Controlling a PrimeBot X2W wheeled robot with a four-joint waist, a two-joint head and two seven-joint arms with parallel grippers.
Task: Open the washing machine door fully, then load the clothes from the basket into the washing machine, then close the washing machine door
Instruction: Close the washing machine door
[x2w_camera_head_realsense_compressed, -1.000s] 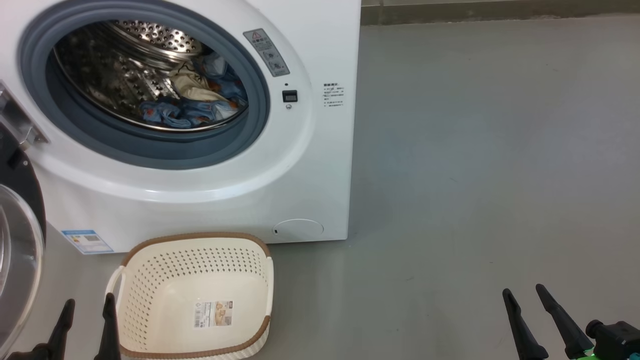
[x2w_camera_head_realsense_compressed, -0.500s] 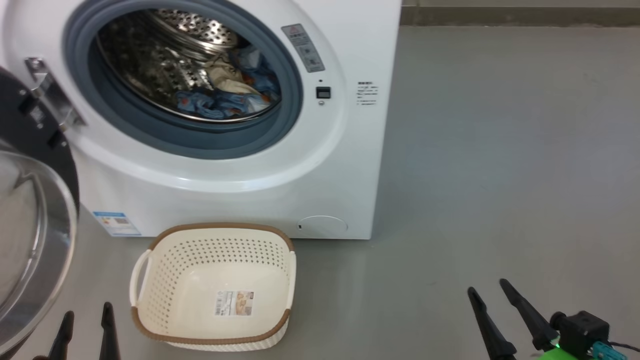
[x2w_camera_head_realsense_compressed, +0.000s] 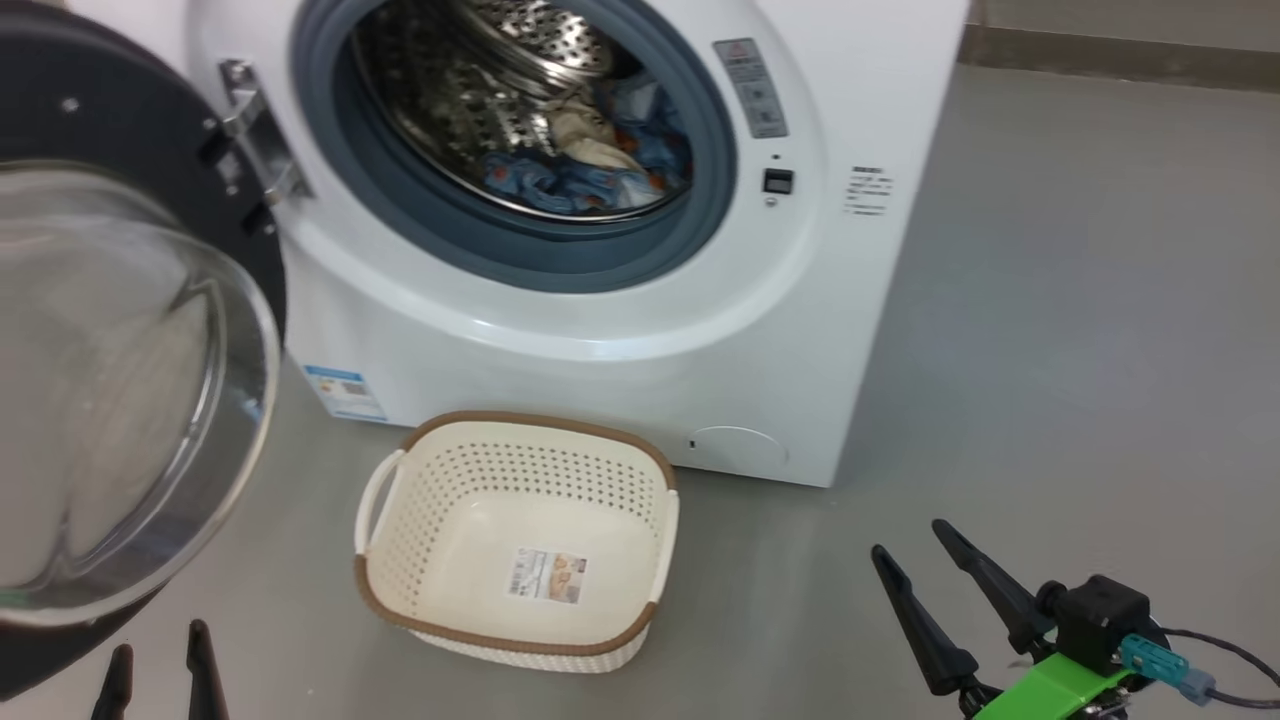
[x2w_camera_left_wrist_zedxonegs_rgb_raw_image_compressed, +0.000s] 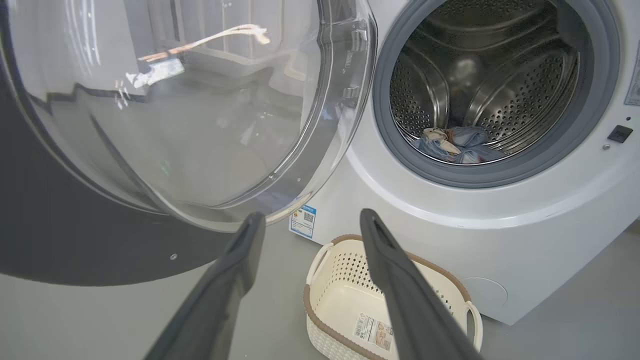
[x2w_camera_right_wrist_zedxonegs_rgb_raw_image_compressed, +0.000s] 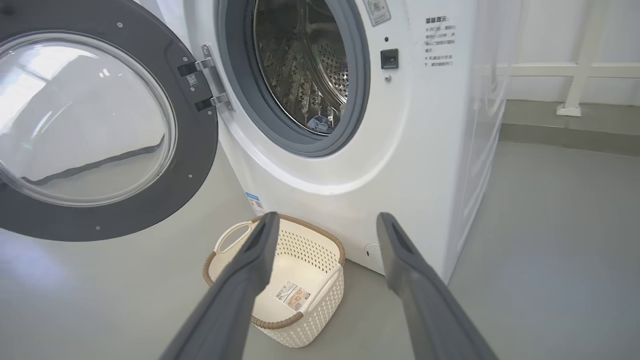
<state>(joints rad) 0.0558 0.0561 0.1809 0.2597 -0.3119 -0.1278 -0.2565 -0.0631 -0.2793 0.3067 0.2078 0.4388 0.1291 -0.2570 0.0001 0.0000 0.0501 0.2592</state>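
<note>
Left gripper (x2w_camera_head_realsense_compressed: 157, 638) and right gripper (x2w_camera_head_realsense_compressed: 909, 538): fingers wide apart, gripping nothing, clear of everything. Basket (x2w_camera_head_realsense_compressed: 540, 422) on floor just in front of washing machine (x2w_camera_head_realsense_compressed: 600, 370), bottom label showing. Clothes (x2w_camera_head_realsense_compressed: 585, 180) lie in the drum. Washing machine door (x2w_camera_head_realsense_compressed: 130, 110) stands open at left; right wrist view gets most of its ring and hinge, head view crops it.

- Washing machine (x2w_camera_head_realsense_compressed: 560, 330), front: grey warning sticker (x2w_camera_head_realsense_compressed: 751, 88) with a red triangle sign, 2 o'clock of the drum (x2w_camera_head_realsense_compressed: 450, 100); black printed lines (x2w_camera_head_realsense_compressed: 866, 190), 3 o'clock; blue sticker (x2w_camera_head_realsense_compressed: 343, 392) with QR code, 7 o'clock.
- Basket (x2w_camera_head_realsense_compressed: 520, 420), bottom: paper label (x2w_camera_head_realsense_compressed: 547, 575) with barcode.
- All wording too small to read.
</note>
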